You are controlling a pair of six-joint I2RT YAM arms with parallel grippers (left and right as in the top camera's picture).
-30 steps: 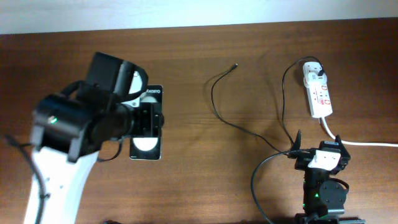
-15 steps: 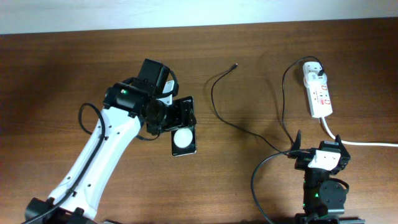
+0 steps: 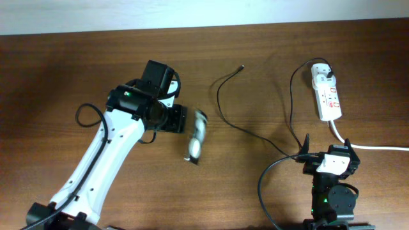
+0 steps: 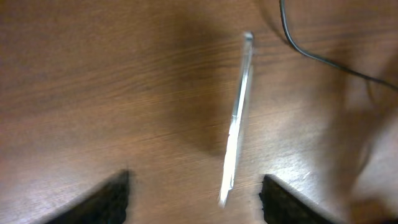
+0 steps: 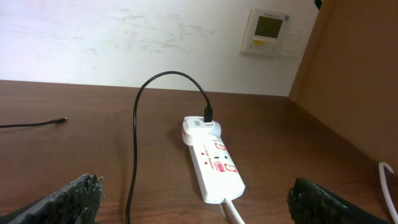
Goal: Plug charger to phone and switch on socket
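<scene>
I can't read any lettering from here: the red markings on the socket (image 5: 214, 168) are too small, the phone (image 3: 196, 137) is blurred, and the wall panel (image 5: 268, 32) shows nothing legible.

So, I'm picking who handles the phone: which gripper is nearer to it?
Left. The left gripper is right beside the phone, open toward it; the right gripper sits far off, by the white cord.
</scene>
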